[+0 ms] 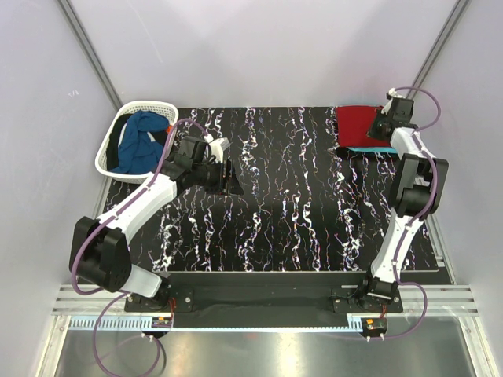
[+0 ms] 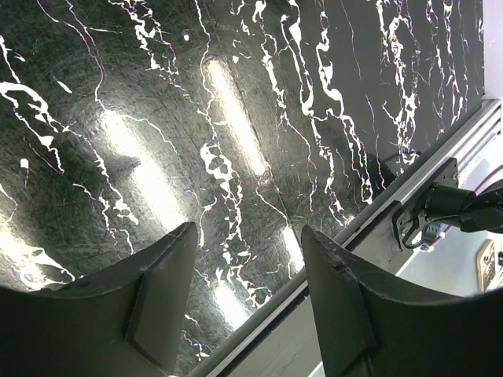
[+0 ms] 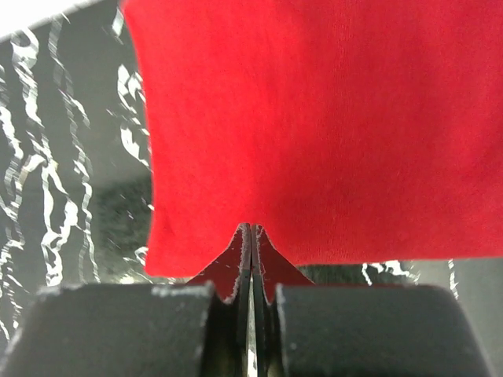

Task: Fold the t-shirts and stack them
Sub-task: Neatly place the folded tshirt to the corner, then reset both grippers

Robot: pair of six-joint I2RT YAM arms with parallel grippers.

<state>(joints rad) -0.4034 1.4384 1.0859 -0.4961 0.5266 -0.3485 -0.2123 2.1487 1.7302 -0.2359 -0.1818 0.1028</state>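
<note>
A deep red t-shirt [image 3: 330, 118] lies over a turquoise t-shirt [image 1: 376, 148] at the far right corner of the table [image 1: 299, 204], which is black with white marble veining. A dark blue t-shirt [image 1: 140, 141] sits in a white lattice basket [image 1: 104, 157] at the far left corner.

a deep red soft cloth t-shirt [image 3: 314, 118] lies flat and smooth, filling most of the view. its near hem runs straight across the lower part and its left edge runs down the frame. the black two-finger claw [image 3: 250, 236] is pressed tight together, its tips meeting on that hem. left of the shirt shows the glossy black bench with white marble veins [image 3: 71, 157].
</note>
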